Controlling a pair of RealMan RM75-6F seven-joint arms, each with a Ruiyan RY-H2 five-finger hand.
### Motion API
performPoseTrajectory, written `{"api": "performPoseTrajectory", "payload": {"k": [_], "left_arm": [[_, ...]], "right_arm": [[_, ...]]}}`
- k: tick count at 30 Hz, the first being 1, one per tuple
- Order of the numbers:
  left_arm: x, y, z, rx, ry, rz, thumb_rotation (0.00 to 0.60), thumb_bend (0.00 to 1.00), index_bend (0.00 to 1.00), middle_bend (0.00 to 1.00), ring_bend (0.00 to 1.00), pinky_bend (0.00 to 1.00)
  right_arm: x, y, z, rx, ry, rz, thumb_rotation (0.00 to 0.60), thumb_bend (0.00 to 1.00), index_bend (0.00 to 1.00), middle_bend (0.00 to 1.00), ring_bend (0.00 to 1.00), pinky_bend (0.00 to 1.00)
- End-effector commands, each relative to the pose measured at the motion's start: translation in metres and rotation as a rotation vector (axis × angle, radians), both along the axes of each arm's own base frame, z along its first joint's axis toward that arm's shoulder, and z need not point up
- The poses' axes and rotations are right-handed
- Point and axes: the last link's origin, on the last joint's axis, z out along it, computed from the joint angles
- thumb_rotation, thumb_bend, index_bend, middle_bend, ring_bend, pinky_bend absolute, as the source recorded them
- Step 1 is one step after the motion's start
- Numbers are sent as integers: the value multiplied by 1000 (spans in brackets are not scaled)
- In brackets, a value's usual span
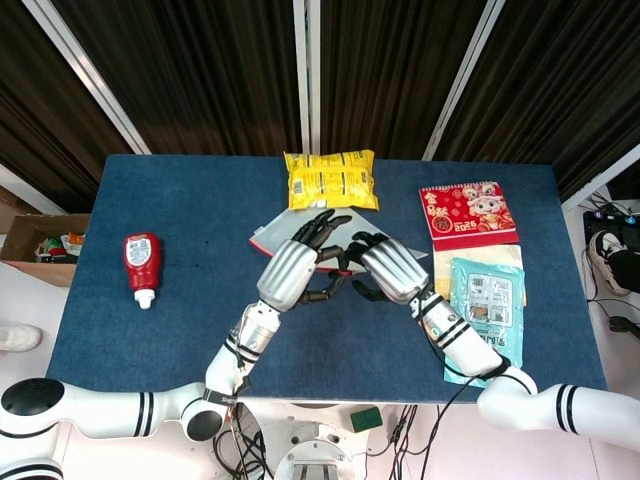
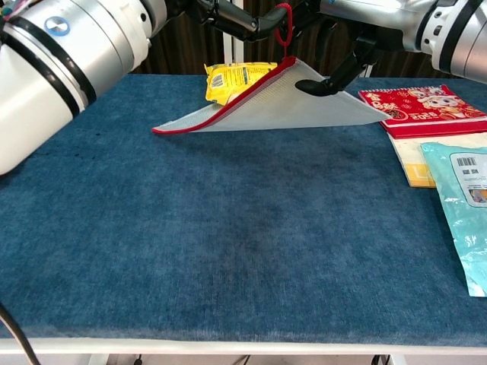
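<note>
A grey mesh pouch (image 2: 283,105) with a red edge lies mid-table, its near right corner lifted off the cloth. My left hand (image 1: 293,272) grips the pouch's red loop (image 2: 284,29) from the side and holds that corner up. In the head view the pouch shows to the left and right of the hands and between them. My right hand (image 1: 384,268) hangs right beside the left, fingers spread, holding nothing. In the chest view one right fingertip (image 2: 316,87) reaches down to the raised pouch face; whether it touches is unclear.
A yellow snack bag (image 1: 330,178) lies behind the pouch. A red booklet (image 1: 467,212) and a teal packet (image 1: 482,318) on a cream sheet lie to the right. A red sauce bottle (image 1: 141,265) lies far left. A cardboard box (image 1: 38,246) stands off the table's left edge.
</note>
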Motion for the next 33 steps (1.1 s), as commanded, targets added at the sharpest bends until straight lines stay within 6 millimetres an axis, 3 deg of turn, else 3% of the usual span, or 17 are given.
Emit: {"api": "performPoseTrajectory", "payload": {"k": [1,15,23,33], "left_arm": [[-1,0,1,1,0,4,600,487,588,92,6,147],[-2,3,3,3,-8,23,600,486,588,91,6,147],[-5,4,3,1,-8,33,600,487,588,91,6,147],[-23,3,-4,-46,-36,88,600,488,588,91,6,148]], "right_arm": [[2,-4,-2,-5,1,-11,600,337,502,438,207,394],[4,-14,-9,-5,-29,-44,600,337,585,472,228,395],[4,-18,-14,-7,-41,-49,600,461,644,491,243,398],[6,-18,-11,-36,-21,-16,600,515,742,562,308,414]]}}
